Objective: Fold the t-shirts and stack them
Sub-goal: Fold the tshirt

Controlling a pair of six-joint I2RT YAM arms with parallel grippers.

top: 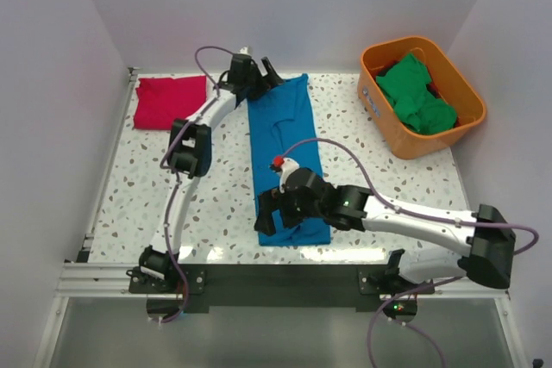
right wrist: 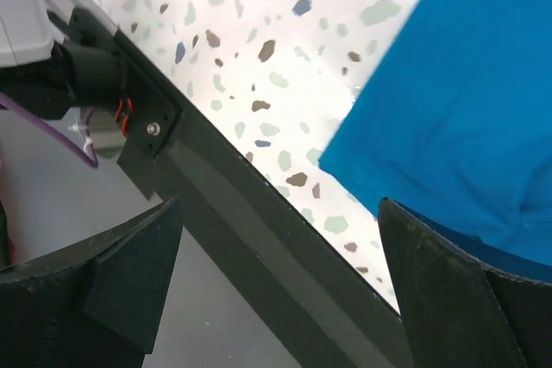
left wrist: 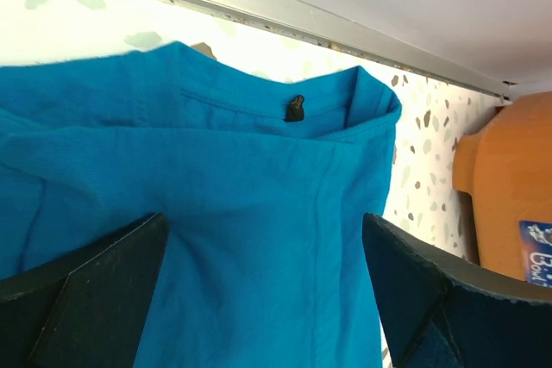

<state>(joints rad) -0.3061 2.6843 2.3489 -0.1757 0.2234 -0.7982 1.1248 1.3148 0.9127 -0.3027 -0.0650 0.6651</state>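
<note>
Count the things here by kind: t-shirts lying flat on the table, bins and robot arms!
T-shirts lying flat: 2 (blue t-shirt, red t-shirt)
Orange bin: 1
Robot arms: 2 (left arm, right arm)
Total: 5
The green clothes heaped in the bin are too crumpled to count.

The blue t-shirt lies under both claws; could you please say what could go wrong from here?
1. The near corner of the blue t-shirt sits off-centre in the right claw, so closing may catch only a sliver.
2. That corner lies close to the black rail, which a finger might strike.
3. Under the left claw the collar end looks layered; it may pinch only one layer.
</note>
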